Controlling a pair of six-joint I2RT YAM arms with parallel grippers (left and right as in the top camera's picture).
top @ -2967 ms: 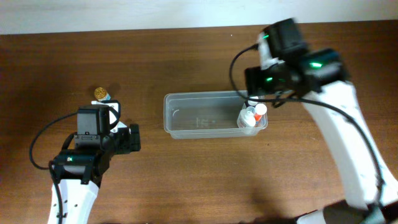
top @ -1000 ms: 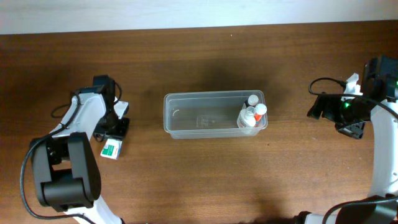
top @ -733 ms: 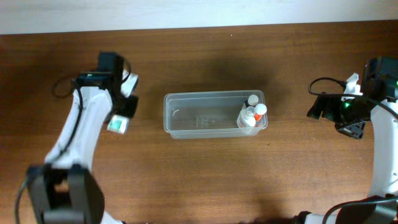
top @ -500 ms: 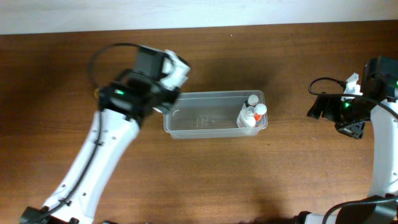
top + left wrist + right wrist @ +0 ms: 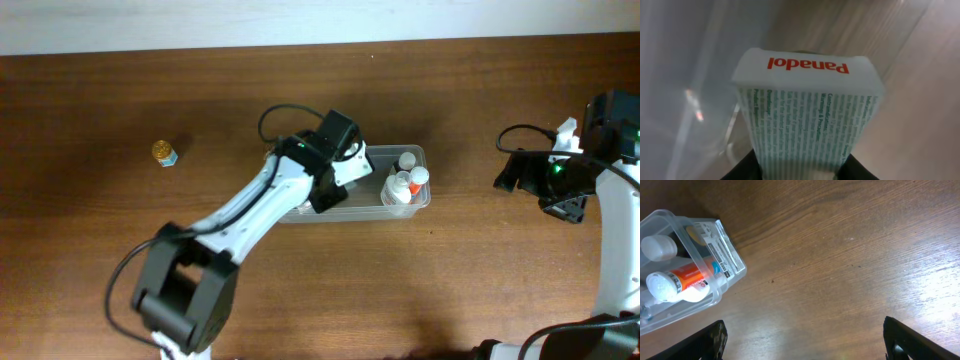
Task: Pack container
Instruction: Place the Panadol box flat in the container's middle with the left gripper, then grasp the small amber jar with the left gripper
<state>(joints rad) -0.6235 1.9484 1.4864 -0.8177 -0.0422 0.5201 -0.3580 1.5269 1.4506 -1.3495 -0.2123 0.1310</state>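
Observation:
The clear plastic container (image 5: 380,152) lies at the table's middle, with small white-capped bottles (image 5: 405,182) packed in its right end. My left gripper (image 5: 338,180) hangs over the container's middle, shut on a white and green Panadol box (image 5: 352,166). In the left wrist view the Panadol box (image 5: 807,120) fills the frame between my black fingers (image 5: 742,171), with the container's clear wall (image 5: 685,75) at the left. My right gripper (image 5: 545,185) stands open and empty well to the right. Its wrist view shows the container's corner (image 5: 715,297) and an orange-labelled bottle (image 5: 687,277).
A small gold-capped bottle (image 5: 163,152) stands alone on the brown wooden table (image 5: 300,290) at the far left. A pale wall strip runs along the table's back edge. The right arm's black cables loop near its gripper.
My left arm has swung from the table's left side to over the container, carrying the Panadol box. The small gold-capped bottle has come into view. The right arm has not moved.

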